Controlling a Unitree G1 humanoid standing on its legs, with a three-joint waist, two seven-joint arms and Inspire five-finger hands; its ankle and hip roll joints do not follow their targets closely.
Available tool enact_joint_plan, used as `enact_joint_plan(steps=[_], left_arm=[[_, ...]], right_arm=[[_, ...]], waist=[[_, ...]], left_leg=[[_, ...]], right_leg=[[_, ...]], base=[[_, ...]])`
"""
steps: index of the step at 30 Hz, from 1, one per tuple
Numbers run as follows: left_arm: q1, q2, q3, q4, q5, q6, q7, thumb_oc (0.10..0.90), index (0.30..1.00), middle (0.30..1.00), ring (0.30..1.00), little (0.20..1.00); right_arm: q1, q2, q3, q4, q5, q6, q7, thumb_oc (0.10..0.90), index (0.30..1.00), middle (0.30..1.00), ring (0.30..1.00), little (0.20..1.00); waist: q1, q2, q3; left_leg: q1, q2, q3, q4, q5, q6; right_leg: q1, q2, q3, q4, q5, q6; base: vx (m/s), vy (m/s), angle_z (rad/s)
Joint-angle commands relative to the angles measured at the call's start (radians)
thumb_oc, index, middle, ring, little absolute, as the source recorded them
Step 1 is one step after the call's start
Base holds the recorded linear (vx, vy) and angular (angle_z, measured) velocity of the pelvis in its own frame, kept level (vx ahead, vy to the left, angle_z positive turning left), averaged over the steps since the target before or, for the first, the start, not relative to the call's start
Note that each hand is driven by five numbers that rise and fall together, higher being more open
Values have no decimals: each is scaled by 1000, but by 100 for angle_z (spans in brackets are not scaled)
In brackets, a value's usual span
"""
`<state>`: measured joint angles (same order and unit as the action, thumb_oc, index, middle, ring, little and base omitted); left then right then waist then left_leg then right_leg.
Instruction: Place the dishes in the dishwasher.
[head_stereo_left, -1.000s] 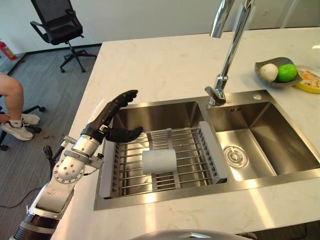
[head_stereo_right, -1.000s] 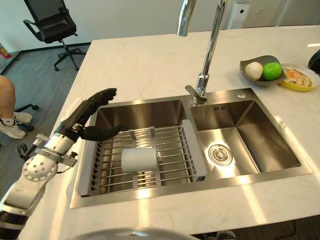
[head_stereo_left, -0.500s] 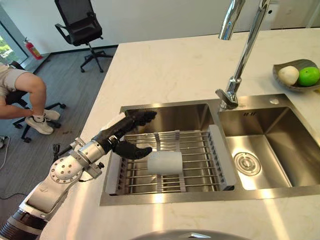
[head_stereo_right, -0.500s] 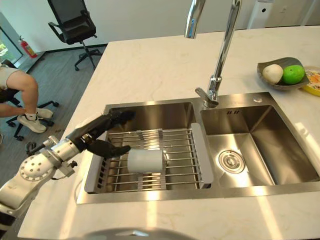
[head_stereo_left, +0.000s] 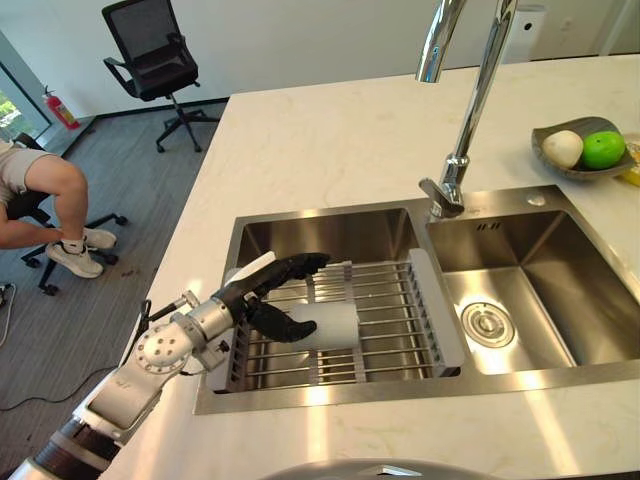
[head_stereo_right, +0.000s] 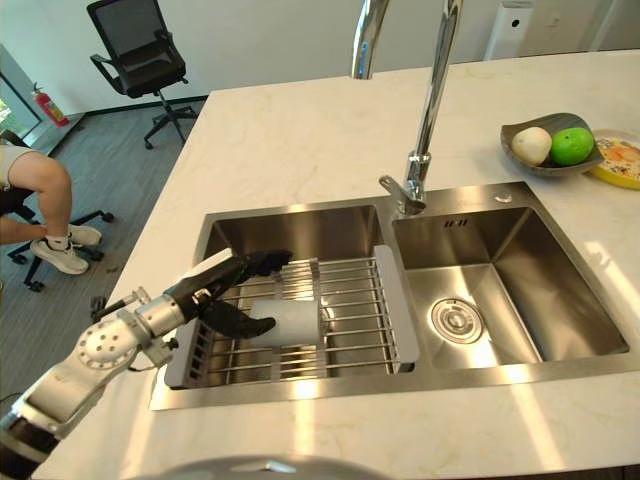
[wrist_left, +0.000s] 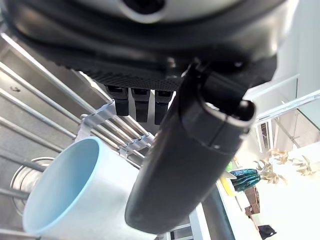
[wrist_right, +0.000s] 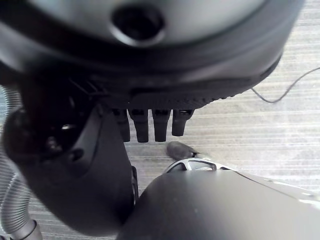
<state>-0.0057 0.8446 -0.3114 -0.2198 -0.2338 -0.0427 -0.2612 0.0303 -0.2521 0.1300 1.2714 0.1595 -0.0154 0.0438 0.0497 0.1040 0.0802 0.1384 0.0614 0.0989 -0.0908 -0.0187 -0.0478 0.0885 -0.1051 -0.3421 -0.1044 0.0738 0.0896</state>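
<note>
A pale blue-white cup (head_stereo_left: 332, 323) lies on its side on the wire rack (head_stereo_left: 400, 330) in the sink's left basin. My left hand (head_stereo_left: 262, 291) reaches in from the rack's left end and is open. Its straight fingers (head_stereo_left: 300, 264) stretch over the rack just behind the cup, and its thumb (head_stereo_left: 285, 326) lies at the cup's left end. In the left wrist view the cup's open mouth (wrist_left: 60, 185) faces the hand, with the thumb (wrist_left: 190, 165) alongside its wall; I cannot tell whether they touch. My right hand (wrist_right: 100, 165) hangs open over a grey floor.
A tall chrome faucet (head_stereo_left: 462, 110) stands between the two basins; the right basin (head_stereo_left: 520, 300) holds only its drain. A grey bowl of fruit (head_stereo_left: 580, 148) sits at the counter's far right. A person sits at the left by an office chair (head_stereo_left: 150, 60).
The camera has shifted. My left hand has moved from the rack's left edge rightward and down to the cup, and its thumb now lies at the cup's end.
</note>
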Motion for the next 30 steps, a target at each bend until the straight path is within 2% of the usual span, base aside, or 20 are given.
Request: enact_joint_plan(steps=[1,4,11,13,15,20,26,28,30], left_arm=[[-159,36,60,-77,146,-121,84,800,900,900,900,900],[-198,53,20,-64,218,-128,84,800,900,900,900,900],[-242,60,-60,-46,203,-114,28,800,900,900,900,900],[-241,46,-88,-45,133,-92,-16,800,900,900,900,900],[-239,43,-93,-47,103,-85,-28,800,900,900,900,900],[-221,35,-91,-71,-79,-54,-65,800,900,900,900,900],[-216,40,-80,-83,-150,-45,-71,800,900,900,900,900],[-207,27,-57,-91,-237,-34,-69,800,900,900,900,900],[-206,23,-46,-101,-267,-31,-66,800,900,900,900,900]], right_arm=[[59,24,40,93,3,36,13,800,900,900,900,900],[57,16,36,92,15,34,11,800,900,900,900,900],[66,-2,22,91,24,30,9,800,900,900,900,900],[73,-8,22,87,24,29,14,800,900,900,900,900],[74,-8,22,86,23,29,16,800,900,900,900,900],[76,-4,36,82,23,30,29,800,900,900,900,900],[71,3,44,80,21,31,35,800,900,900,900,900],[67,11,56,79,18,34,41,800,900,900,900,900],[64,12,57,80,17,35,45,800,900,900,900,900]], waist=[[-14,-42,20],[-20,-43,20],[-26,-42,21],[-32,-42,22],[-32,-41,23],[-34,-40,23],[-32,-40,23],[-29,-40,20],[-28,-41,19]], left_leg=[[-25,25,27,4,19,-37],[-27,27,30,4,20,-38],[-25,29,41,4,18,-38],[-23,30,44,4,16,-38],[-22,30,44,4,16,-38],[-17,29,43,4,14,-39],[-18,28,40,4,14,-39],[-14,25,35,4,10,-38],[-14,23,31,4,9,-37]], right_leg=[[62,-25,-11,17,-105,69],[57,-24,-8,17,-104,70],[52,-22,0,17,-101,73],[52,-23,3,17,-100,72],[52,-22,5,17,-101,72],[58,-22,0,17,-102,69],[61,-22,-3,17,-102,69],[67,-23,-7,17,-104,67],[68,-24,-9,17,-103,67]], base=[[3,-13,-5],[0,-7,-2],[1,-1,-4],[0,-1,-8],[1,-1,-3],[0,0,0],[0,0,0],[24,10,3],[15,6,4]])
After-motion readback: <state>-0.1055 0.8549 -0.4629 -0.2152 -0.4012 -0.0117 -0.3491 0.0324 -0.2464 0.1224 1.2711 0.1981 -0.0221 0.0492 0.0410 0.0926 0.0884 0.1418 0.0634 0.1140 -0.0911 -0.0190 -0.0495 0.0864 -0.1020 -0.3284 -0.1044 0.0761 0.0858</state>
